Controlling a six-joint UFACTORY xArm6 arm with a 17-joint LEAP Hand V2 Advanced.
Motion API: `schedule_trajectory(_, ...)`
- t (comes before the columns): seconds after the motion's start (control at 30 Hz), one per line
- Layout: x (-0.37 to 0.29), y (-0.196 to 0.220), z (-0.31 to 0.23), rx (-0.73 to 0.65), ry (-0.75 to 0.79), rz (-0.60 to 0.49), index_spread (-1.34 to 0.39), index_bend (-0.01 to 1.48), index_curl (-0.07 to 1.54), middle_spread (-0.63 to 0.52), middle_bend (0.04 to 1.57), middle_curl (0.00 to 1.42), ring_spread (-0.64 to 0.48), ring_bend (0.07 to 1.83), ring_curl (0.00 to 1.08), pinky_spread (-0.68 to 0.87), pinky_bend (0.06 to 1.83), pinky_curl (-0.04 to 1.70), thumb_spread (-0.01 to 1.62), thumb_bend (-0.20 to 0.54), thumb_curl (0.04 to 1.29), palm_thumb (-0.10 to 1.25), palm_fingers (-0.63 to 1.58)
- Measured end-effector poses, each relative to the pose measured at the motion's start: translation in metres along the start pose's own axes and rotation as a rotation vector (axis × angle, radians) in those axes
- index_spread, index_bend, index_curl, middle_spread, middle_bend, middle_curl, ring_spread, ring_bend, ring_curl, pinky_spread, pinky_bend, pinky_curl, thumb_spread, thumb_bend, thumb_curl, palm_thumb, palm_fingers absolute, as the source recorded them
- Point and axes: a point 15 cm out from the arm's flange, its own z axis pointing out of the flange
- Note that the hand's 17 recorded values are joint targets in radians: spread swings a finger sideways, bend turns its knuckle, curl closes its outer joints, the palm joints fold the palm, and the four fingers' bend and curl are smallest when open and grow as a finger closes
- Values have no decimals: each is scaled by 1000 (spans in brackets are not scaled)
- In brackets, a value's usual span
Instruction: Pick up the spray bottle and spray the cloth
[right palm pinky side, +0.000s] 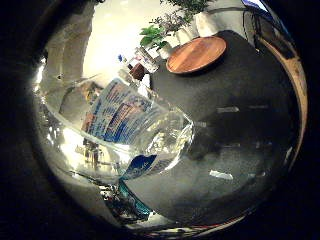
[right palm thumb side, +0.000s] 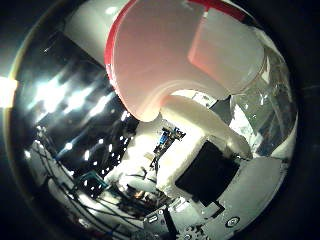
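The spray bottle is close against the palm. In the right little finger side palm view its clear body (right palm pinky side: 120, 120) with a blue and white label fills much of the picture. In the right thumb side palm view its red and white spray head (right palm thumb side: 185, 50) fills the picture. My right hand (right palm thumb side: 200, 150) shows there as white and black parts, with a white finger (right palm thumb side: 200, 112) curled just under the red head. The bottle hangs above a dark grey surface (right palm pinky side: 240, 110). I cannot make out a cloth in either view.
A round wooden tray lies on the far part of the dark surface, with green plants (right palm pinky side: 165, 25) behind it. A few pale marks (right palm pinky side: 228, 108) lie on the dark surface.
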Motion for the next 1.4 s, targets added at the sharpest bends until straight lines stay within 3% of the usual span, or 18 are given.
schedule_trajectory(0.37,-38,-1,21,-78,-10,16,-316,1070,954,-231,1225,990,-255,1379,839,-240,1113,1346,1349,-9,323,791,1007)
schedule_trajectory(0.63,-69,14,39,-207,-30,184,-299,1057,924,-216,1205,983,-257,1335,851,-230,1061,1400,1333,-6,345,828,1054)
schedule_trajectory(1.0,-135,31,51,-446,-96,260,-291,1060,905,-212,1203,986,-264,1313,875,-222,1050,1427,1298,-8,382,884,1074)
schedule_trajectory(1.4,-139,51,77,-645,-79,250,-277,1085,892,-203,1223,970,-259,1308,892,-217,1043,1450,1257,-10,444,938,1087)
